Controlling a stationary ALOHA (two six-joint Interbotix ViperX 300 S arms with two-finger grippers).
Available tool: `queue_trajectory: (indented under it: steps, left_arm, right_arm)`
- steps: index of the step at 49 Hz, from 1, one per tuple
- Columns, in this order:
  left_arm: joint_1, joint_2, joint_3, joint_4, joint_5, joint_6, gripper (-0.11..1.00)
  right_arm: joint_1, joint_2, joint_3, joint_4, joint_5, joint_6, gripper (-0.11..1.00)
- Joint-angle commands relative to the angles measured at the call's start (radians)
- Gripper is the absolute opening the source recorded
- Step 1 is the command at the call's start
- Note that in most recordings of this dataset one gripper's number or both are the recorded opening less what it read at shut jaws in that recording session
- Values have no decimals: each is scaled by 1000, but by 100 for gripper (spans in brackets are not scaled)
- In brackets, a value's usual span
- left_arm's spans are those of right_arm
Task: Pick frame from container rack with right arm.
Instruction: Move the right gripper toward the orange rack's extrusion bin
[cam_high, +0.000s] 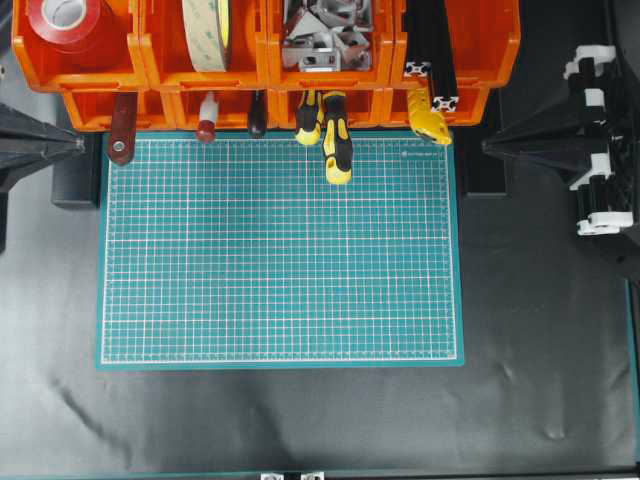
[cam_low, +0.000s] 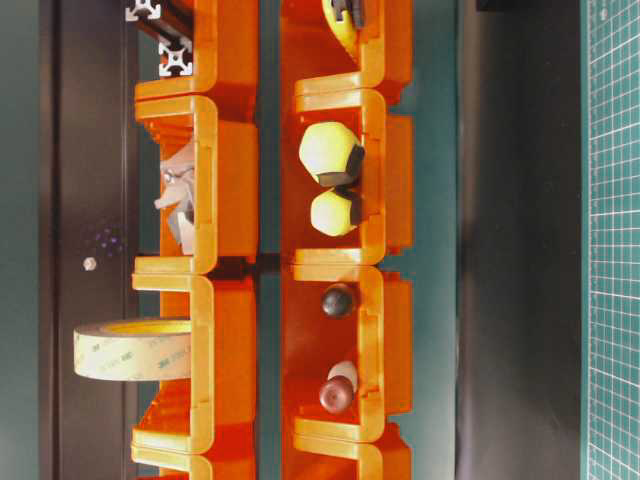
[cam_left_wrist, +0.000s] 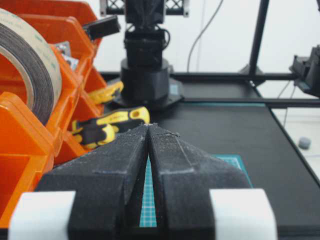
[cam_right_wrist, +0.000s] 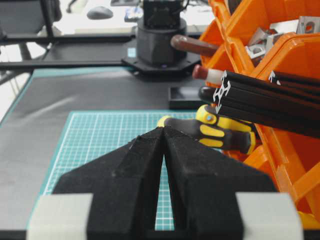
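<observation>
The container rack (cam_high: 150, 60) of orange bins runs along the far edge of the table. In its top right bin lie two black frame bars (cam_high: 432, 40) side by side, their silvery cut ends (cam_low: 175, 57) pointing out over the bin front. In the right wrist view the frame (cam_right_wrist: 270, 100) sticks out of the bin at upper right. My right gripper (cam_high: 487, 147) is shut and empty, hovering right of the mat, below and to the right of that bin; its tips (cam_right_wrist: 163, 129) meet. My left gripper (cam_high: 80, 146) is shut and empty at the mat's left edge, its tips (cam_left_wrist: 148, 126) together.
A green cutting mat (cam_high: 280, 250) covers the middle of the black table. Yellow-and-black tool handles (cam_high: 336, 150) hang out of the lower bins onto the mat's far edge. Other bins hold a tape roll (cam_high: 205, 30), red tape (cam_high: 65, 20), metal brackets (cam_high: 325, 35) and dark-handled screwdrivers (cam_high: 121, 130).
</observation>
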Motion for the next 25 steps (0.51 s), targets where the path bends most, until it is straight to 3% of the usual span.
queue_trajectory:
  steps: [1, 9, 16, 25]
  left_arm:
    - [-5, 12, -15, 32, 34, -31, 6]
    - [-12, -2, -77, 35, 155, -107, 0]
    - [-21, -35, -117, 35, 264, -120, 0]
    - [-26, -63, -150, 35, 350, -127, 0]
  right_arm:
    - [-3, 8, -8, 8, -8, 9, 2]
    - [-2, -17, -25, 14, 77, 67, -1]
    - [-2, -34, -103, 12, 161, 127, -1]
    - [12, -2, -242, 11, 400, 130, -1]
